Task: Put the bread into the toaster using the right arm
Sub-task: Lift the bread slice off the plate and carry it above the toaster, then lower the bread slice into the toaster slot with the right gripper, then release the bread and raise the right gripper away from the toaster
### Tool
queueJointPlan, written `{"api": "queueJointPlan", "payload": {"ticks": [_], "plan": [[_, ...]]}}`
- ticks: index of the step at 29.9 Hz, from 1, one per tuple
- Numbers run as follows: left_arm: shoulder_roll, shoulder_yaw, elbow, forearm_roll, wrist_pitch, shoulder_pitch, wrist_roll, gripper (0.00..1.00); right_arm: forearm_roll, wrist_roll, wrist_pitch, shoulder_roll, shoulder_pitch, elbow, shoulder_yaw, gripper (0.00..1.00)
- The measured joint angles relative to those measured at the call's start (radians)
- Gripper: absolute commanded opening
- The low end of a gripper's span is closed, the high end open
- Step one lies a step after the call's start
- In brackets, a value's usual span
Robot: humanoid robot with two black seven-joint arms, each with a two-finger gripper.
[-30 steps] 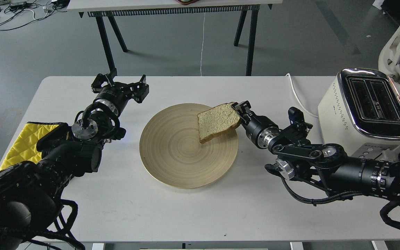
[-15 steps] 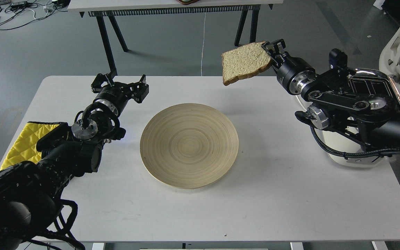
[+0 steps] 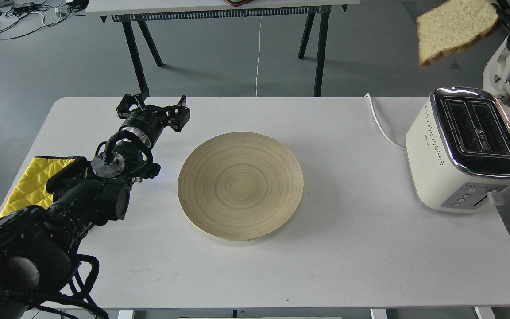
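Observation:
The bread (image 3: 455,27), a pale tan slice with a brown crust, hangs high in the air at the top right, above and behind the toaster. My right gripper (image 3: 499,14) is shut on the slice's right edge; most of the right arm is out of view past the top right corner. The cream-white toaster (image 3: 467,148) stands on the table's right side, its two black slots facing up and uncovered. My left gripper (image 3: 154,106) is open and empty over the table's far left.
A large round wooden plate (image 3: 240,191) lies bare in the middle of the white table (image 3: 348,257). A yellow cloth (image 3: 29,181) lies at the left edge under my left arm. The toaster's white cord (image 3: 381,128) runs off the back. A white chair (image 3: 509,66) stands behind the toaster.
My right arm has lifted the bread off the plate, carried it up and to the right, now high above the toaster. The left arm has not moved.

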Motion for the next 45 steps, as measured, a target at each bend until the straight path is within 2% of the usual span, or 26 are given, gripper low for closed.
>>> {"api": "queueJointPlan", "payload": {"ticks": [6,12,22,35,36,37,39,41,43,45], "plan": [[0.0,0.001,0.0,0.0,0.0,0.0,0.0,1.0,-0.073,-0.013,-0.003,-0.102,0.023,0.073,-0.104,0.1],[0.0,0.001,0.0,0.0,0.0,0.0,0.0,1.0,-0.079,-0.014,-0.015,-0.149,0.017,0.146,-0.158,0.1],[0.0,0.001,0.0,0.0,0.0,0.0,0.0,1.0,-0.073,-0.014,-0.074,-0.141,-0.013,0.214,-0.189,0.1],[0.0,0.001,0.0,0.0,0.0,0.0,0.0,1.0,-0.066,-0.016,-0.078,-0.126,-0.027,0.212,-0.197,0.1],[0.0,0.001,0.0,0.0,0.0,0.0,0.0,1.0,-0.066,-0.016,-0.078,-0.127,-0.027,0.212,-0.197,0.13],[0.0,0.0,0.0,0.0,0.0,0.0,0.0,1.0,-0.066,-0.016,-0.078,-0.128,-0.028,0.211,-0.197,0.21],[0.0,0.0,0.0,0.0,0.0,0.0,0.0,1.0,-0.065,-0.016,-0.078,-0.128,-0.03,0.211,-0.197,0.47],[0.0,0.0,0.0,0.0,0.0,0.0,0.0,1.0,-0.063,-0.016,-0.079,-0.126,-0.038,0.211,-0.194,0.6],[0.0,0.0,0.0,0.0,0.0,0.0,0.0,1.0,-0.062,-0.016,-0.084,-0.122,-0.047,0.211,-0.186,0.8],[0.0,0.0,0.0,0.0,0.0,0.0,0.0,1.0,-0.062,-0.016,-0.089,-0.112,-0.054,0.211,-0.181,0.92]]}}
